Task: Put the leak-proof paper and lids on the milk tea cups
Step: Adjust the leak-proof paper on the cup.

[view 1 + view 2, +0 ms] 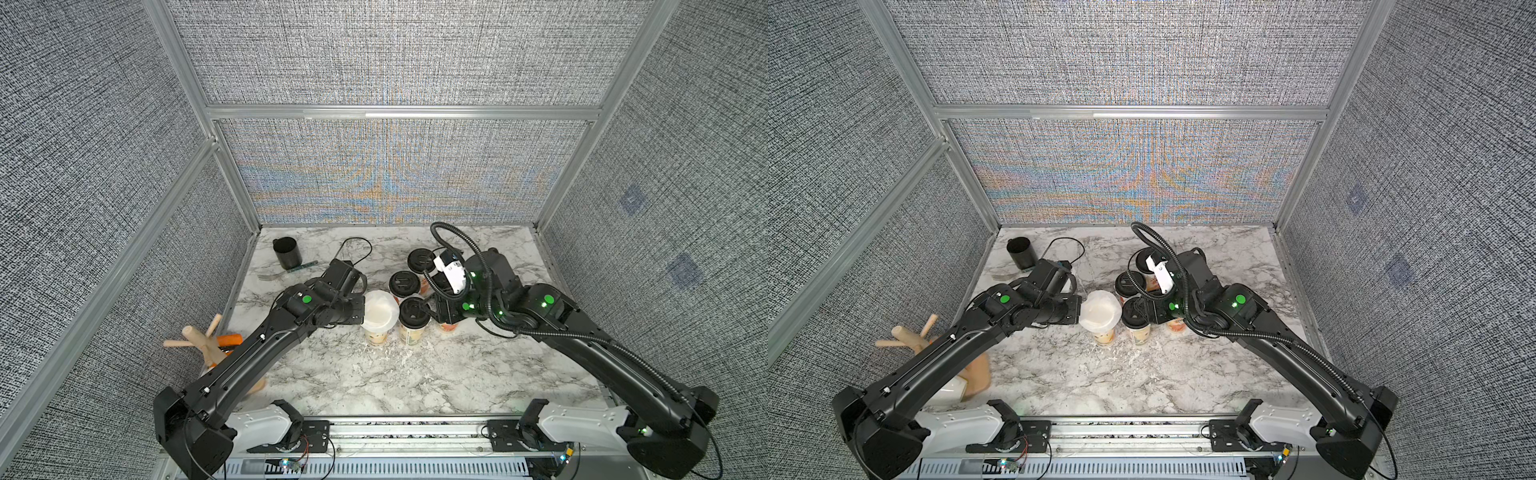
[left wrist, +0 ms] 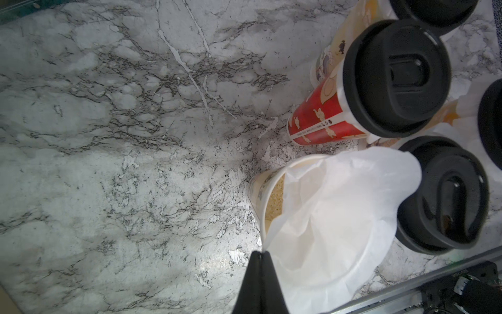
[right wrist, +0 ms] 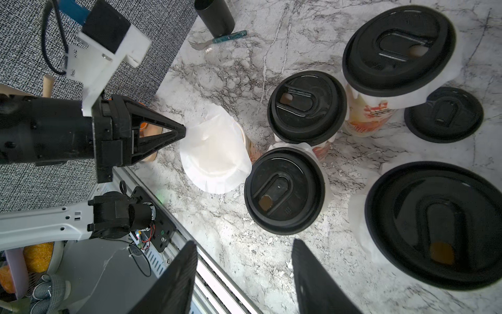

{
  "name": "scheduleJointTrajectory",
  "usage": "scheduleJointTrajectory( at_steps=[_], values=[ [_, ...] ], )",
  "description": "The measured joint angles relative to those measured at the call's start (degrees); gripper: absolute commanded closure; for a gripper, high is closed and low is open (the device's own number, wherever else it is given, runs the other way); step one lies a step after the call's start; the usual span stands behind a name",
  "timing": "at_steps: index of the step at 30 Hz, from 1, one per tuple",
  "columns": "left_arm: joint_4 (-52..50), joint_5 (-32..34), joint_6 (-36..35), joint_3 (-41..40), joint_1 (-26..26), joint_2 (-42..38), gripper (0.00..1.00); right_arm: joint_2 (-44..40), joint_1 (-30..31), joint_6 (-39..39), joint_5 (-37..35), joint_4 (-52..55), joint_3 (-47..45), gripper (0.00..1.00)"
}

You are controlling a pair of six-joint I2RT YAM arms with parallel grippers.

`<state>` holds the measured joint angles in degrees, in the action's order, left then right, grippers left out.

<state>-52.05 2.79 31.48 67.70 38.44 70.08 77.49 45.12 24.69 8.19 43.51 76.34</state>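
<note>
One milk tea cup [image 1: 376,336] [image 2: 261,190] stands open near the table's middle. A white sheet of leak-proof paper [image 1: 379,309] [image 1: 1100,309] [image 2: 339,217] [image 3: 214,157] lies crumpled over its mouth, leaving a crescent of the rim bare. My left gripper [image 2: 260,254] [image 3: 184,131] is shut on that sheet's near edge, level with the rim. Several other cups [image 1: 414,311] [image 3: 284,190] right of it wear black lids, with white paper fringes showing beneath. My right gripper [image 3: 244,244] hovers open above the table beside them, holding nothing.
A black mug [image 1: 286,252] and a fork [image 1: 270,275] sit at the back left. A wooden peg rack [image 1: 203,340] stands at the left edge under my left arm. Another black lid [image 3: 444,114] sits lower among the cups. The metal rail [image 1: 407,432] borders the front.
</note>
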Motion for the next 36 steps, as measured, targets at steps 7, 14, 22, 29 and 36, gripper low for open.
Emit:
scheduleJointTrajectory(
  at_steps=[7, 14, 22, 29, 36],
  values=[
    [-0.85, 1.33, -0.61, 0.68, 0.00, 0.31, 1.00, -0.20, 0.00, 0.00, -0.04, 0.07, -0.13, 0.42],
    [-1.31, 1.79, -1.07, 0.70, 0.00, 0.50, 0.94, -0.22, 0.00, 0.00, -0.22, 0.42, -0.13, 0.41],
    [-2.03, 2.34, -1.31, 0.85, 0.00, 0.79, 0.75, -0.39, 0.00, 0.00, -0.42, 0.50, -0.13, 0.42],
    [-2.01, 2.97, -1.49, 1.11, -0.02, 0.79, 0.74, -0.68, 0.00, 0.00, -0.46, 0.76, -0.13, 0.42],
    [-2.40, 3.93, -1.73, 2.69, -0.02, 0.76, 0.73, -1.22, -5.62, -0.68, -2.95, 2.27, 0.70, 0.36]
  ],
)
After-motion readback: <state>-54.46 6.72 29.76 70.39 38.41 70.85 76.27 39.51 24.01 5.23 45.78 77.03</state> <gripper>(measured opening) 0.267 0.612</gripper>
